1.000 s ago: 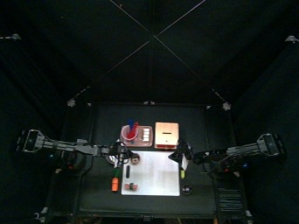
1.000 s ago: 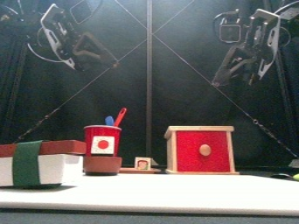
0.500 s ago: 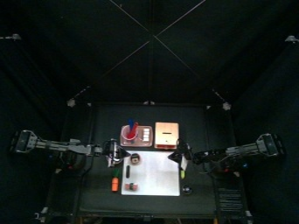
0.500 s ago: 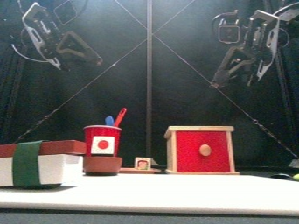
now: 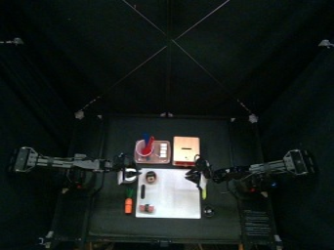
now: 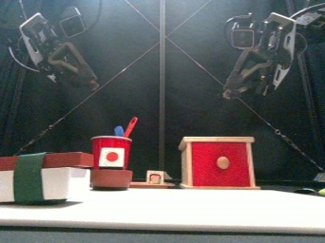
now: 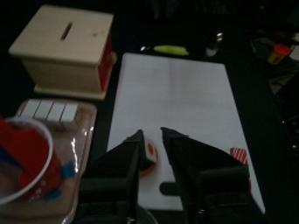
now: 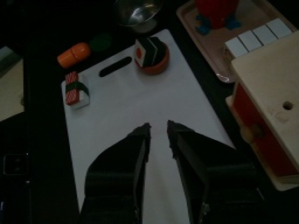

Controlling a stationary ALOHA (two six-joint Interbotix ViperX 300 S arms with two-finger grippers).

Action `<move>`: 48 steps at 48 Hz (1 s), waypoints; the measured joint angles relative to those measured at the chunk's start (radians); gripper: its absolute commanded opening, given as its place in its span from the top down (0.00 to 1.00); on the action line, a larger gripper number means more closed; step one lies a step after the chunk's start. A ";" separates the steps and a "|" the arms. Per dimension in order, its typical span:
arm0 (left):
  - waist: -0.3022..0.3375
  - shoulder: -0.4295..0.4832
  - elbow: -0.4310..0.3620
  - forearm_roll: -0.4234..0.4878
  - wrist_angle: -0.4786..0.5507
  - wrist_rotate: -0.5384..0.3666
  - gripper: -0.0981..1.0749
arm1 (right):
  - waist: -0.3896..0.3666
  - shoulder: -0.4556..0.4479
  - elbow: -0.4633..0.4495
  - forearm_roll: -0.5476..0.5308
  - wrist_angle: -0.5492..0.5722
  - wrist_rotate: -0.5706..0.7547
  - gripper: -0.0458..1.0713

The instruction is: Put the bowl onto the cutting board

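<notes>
Well, the large flat white rectangular cutting board (image 8: 152,105) lies in the middle with sushi pieces on it, near the small round grey metal bowl (image 8: 138,12), which sits just off its handle end. The right gripper (image 8: 159,125) and left gripper (image 7: 156,133) hang high above, jaws parted, holding nothing.
</notes>
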 measured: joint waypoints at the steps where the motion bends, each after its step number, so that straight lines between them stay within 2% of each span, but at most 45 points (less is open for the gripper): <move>1: 0.012 -0.009 -0.002 -0.009 0.025 -0.005 0.21 | 0.000 0.002 -0.002 0.000 0.000 -0.002 0.37; 9: 0.107 -0.084 -0.014 -0.029 0.221 -0.003 0.09 | 0.000 0.000 0.000 0.002 0.000 0.000 0.37; 16: 0.201 -0.129 -0.008 -0.029 0.337 -0.003 0.08 | 0.000 0.002 -0.002 0.000 0.000 -0.002 0.37; 23: 0.301 -0.114 0.035 0.003 0.428 -0.003 0.08 | 0.000 0.002 0.006 -0.002 0.000 -0.002 0.37; 31: 0.351 -0.080 0.067 0.006 0.445 -0.005 0.08 | 0.000 0.002 0.020 0.002 0.000 0.000 0.37; 42: 0.353 -0.040 0.127 0.003 0.414 -0.005 0.08 | -0.002 0.000 0.028 0.000 -0.002 0.000 0.37; 48: 0.351 -0.011 0.133 -0.008 0.380 -0.005 0.08 | -0.003 0.002 0.028 -0.002 -0.002 -0.002 0.37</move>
